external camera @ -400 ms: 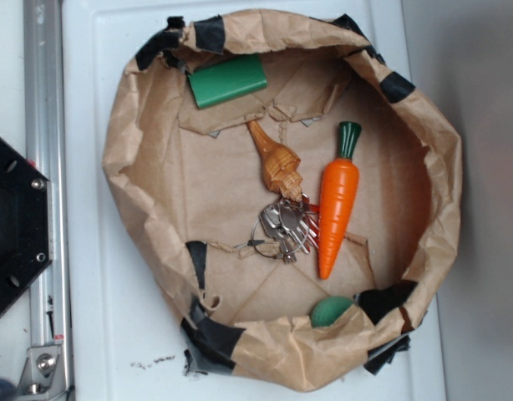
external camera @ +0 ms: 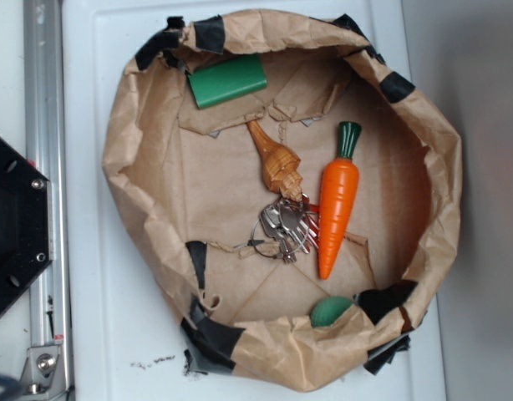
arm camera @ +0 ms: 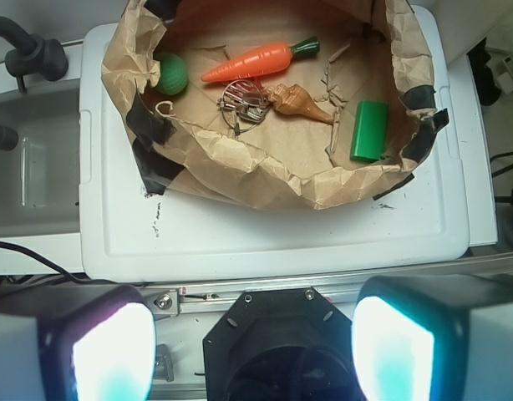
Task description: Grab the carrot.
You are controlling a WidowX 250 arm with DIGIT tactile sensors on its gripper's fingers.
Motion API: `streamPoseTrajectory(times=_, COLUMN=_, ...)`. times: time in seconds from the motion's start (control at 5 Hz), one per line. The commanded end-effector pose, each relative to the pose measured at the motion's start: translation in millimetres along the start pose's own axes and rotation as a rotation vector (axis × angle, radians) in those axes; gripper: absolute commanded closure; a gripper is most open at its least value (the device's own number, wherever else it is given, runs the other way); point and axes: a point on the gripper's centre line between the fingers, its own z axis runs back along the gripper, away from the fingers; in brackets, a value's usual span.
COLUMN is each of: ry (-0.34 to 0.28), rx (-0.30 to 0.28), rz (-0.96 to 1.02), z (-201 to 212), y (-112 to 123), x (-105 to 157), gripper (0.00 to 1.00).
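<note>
From where I sit, nothing of the job is done yet: my pincer (arm camera: 252,351) hangs well back from the paper basket (external camera: 123,150), its two pale pads spread wide with nothing between them, and it does not show at all in the exterior view

Working left to right across that exterior view: at nine o'clock sits the black hexagonal base (external camera: 14,225) beside a metal rail (external camera: 43,167); then the white desk (external camera: 89,317) carrying the crumpled, tape-patched basket. Inside it, a green block (external camera: 228,80) lies at eleven o'clock, a tan spiral seashell (external camera: 277,163) runs down toward the centre, and a bunch of keys (external camera: 283,227) lies just below the shell's wide end. Next comes the carrot (external camera: 337,207), right of centre, lying flat with its green cap toward twelve and its tip toward six, its left flank touching or just beside the keys. A green ball (external camera: 330,311) is tucked against the wall at five o'clock

All that remains, I judge: travel over the rim, descend, close across the orange body clear of the keys, then lift
</note>
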Motion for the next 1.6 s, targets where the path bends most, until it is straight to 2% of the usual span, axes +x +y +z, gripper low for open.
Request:
streamPoseTrajectory(times=0.0, ry=-0.097, rx=0.079, rz=0.469, z=-61.8, y=37.1, x=74.1, gripper=0.00)
streamPoseTrajectory(times=0.2, ry=-0.177, rx=0.043, rz=0.702, z=-91.5, y=37.9, x=102.1, gripper=0.00)
streamPoseTrajectory(times=0.4, ry=-0.128, rx=0.069, rz=0.732, z=-127.9, y=39.2, x=130.5, gripper=0.00)
streamPoseTrajectory(times=0.6, ry=-0.092, rx=0.105, rz=0.738, z=-157.5, y=36.0, x=143.8, gripper=0.00)
streamPoseTrajectory(times=1.0, ry=-0.079, rx=0.125, rz=0.673, z=-198.2, y=21.9, x=178.3, gripper=0.00)
streamPoseTrajectory(times=1.2, ry=-0.041, rx=0.096, rz=0.621, z=-213.2, y=8.8, x=194.3, gripper=0.00)
streamPoseTrajectory(times=1.4, ry=0.031, rx=0.081, rz=0.584, z=-230.8, y=3.0, x=183.3, gripper=0.00)
